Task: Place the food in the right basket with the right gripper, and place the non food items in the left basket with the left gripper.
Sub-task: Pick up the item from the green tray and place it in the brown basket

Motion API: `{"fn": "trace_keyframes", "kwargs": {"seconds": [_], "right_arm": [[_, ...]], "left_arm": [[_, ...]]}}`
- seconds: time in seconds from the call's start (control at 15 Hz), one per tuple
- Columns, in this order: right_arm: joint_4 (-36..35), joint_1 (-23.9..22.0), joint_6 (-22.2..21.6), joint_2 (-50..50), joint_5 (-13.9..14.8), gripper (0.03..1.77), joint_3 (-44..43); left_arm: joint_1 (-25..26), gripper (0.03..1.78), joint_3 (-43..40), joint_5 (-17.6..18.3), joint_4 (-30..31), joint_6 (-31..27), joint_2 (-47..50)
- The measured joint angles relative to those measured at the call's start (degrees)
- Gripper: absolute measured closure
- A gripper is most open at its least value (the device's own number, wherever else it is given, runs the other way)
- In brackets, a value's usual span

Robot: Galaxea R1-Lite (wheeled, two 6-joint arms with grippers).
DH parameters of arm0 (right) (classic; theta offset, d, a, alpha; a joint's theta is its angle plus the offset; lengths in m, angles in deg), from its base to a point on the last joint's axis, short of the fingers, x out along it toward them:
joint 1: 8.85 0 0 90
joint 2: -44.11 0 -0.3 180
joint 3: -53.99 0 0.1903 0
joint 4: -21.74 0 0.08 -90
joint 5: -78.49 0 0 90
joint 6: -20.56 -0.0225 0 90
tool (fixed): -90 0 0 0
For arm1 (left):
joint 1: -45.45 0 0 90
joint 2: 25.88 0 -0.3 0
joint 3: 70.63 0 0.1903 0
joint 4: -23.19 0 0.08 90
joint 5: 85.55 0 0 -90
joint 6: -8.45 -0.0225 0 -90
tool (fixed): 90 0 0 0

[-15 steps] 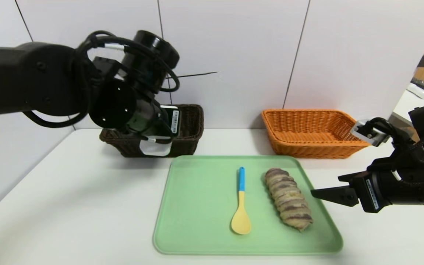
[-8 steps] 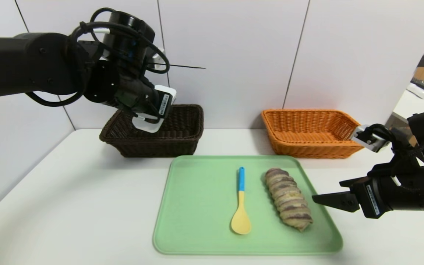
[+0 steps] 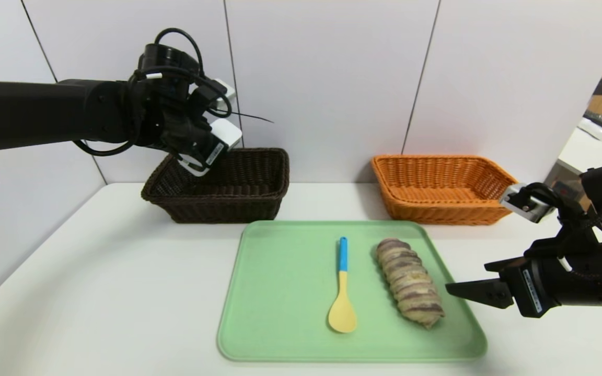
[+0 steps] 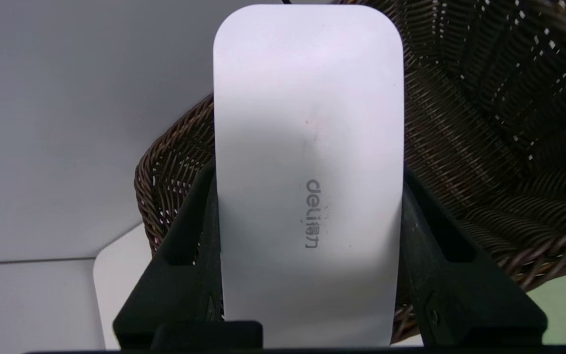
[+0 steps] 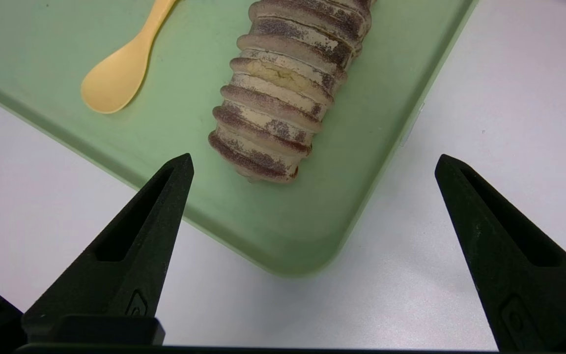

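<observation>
Where left hand [image 4: 307, 196] clamps white case [image 4: 307, 147], underside hidden | right hand [image 5: 312, 167] wide, empty

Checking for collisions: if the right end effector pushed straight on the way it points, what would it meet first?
Probably the near end of the bread loaf on the green tray. The open right end effector points at that corner; depth is uncertain, so it might touch the tray first.

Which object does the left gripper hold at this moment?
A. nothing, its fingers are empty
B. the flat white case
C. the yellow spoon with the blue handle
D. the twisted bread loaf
B: the left gripper is shut on the flat white case above the dark brown basket, while the spoon and the bread loaf lie on the green tray.
</observation>
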Motion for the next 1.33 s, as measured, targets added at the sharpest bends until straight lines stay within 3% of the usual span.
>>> {"fn": "trace_keyframes", "kwargs": {"seconds": [0.27,0.47,0.87,1.33], "right_arm": [[0.2,0.0,-0.3,1.4,0.0,0.1,0.1],[0.4,-0.1,-0.3,2.1,0.0,0.1,0.1],[0.4,0.2,-0.4,2.5,0.0,0.1,0.5],[0.2,0.2,-0.4,2.7,0.0,0.1,0.9]], "left_arm": [[3.9,0.8,0.8,7.9,-0.3,-11.6,-1.8],[5.0,0.8,1.4,9.9,-0.4,-17.2,-3.5],[5.1,0.8,3.3,12.4,-0.4,-18.9,-8.4],[5.1,0.8,3.4,12.6,-1.1,-18.5,-10.2]]}}
